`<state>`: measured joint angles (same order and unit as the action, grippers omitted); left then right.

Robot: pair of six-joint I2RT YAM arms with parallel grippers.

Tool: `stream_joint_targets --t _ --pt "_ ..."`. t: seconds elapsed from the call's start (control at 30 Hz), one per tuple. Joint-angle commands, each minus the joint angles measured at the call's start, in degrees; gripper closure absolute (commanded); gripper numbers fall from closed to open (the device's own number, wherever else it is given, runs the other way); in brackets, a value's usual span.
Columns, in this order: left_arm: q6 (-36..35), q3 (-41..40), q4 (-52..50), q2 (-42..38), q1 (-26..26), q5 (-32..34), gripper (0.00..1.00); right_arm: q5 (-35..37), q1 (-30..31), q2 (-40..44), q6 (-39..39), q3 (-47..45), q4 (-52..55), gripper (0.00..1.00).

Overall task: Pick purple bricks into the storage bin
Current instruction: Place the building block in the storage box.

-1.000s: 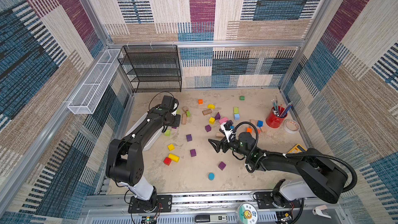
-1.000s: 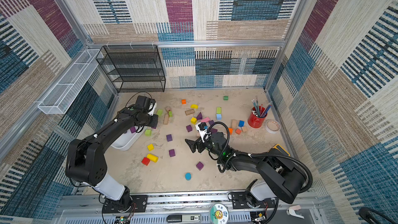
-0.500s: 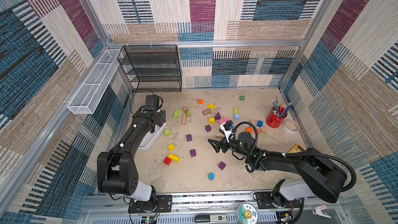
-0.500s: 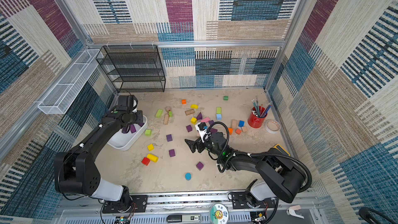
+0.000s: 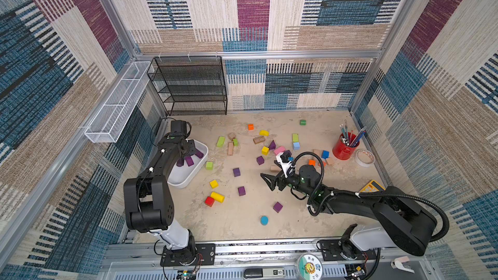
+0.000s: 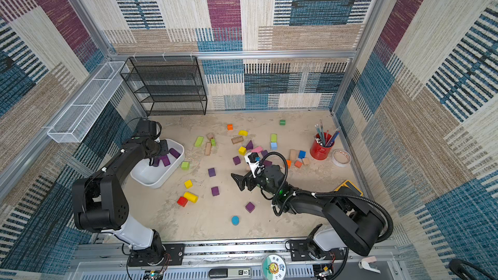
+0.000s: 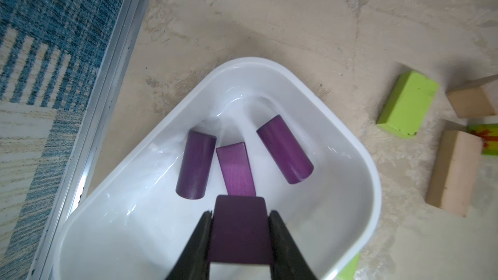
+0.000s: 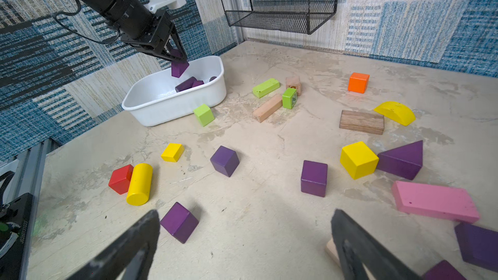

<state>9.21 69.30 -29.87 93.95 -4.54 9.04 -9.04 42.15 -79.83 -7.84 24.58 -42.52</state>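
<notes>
pinching a seemingly light, hard purple block (image 7: pixel 239 235) by its flat sides, the left gripper (image 7: pixel 240 214) hangs over the bin (image 7: pixel 269 61); the right gripper (image 8: pixel 245 216) gapes empty.

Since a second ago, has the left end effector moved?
Yes. The left end effector swung away from the lime bar to above the storage bin, shut on a purple brick.

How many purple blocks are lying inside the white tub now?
3: a cylinder, a flat bar and a second cylinder, side by side. A fourth block is held above the tub by the left fingers, hiding some of its inside.
</notes>
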Motion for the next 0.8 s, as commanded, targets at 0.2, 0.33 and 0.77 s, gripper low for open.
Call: stream_joint_targets --t 0.2,0.33,0.77 --pt "1.33 3.20 -4.85 5.53 -0.20 -3.08 0.72 -1.37 0.12 -0.34 0.50 0.42 -1.34 0.00" --pt "1.25 4.35 -6.23 7.67 -0.13 -4.00 0.72 -1.59 0.17 -1.43 0.54 1.23 -0.46 0.01" --pt "1.86 5.88 -8.33 9.41 0.32 -6.56 0.68 7.38 0.68 -7.83 -1.10 8.03 9.66 0.00"
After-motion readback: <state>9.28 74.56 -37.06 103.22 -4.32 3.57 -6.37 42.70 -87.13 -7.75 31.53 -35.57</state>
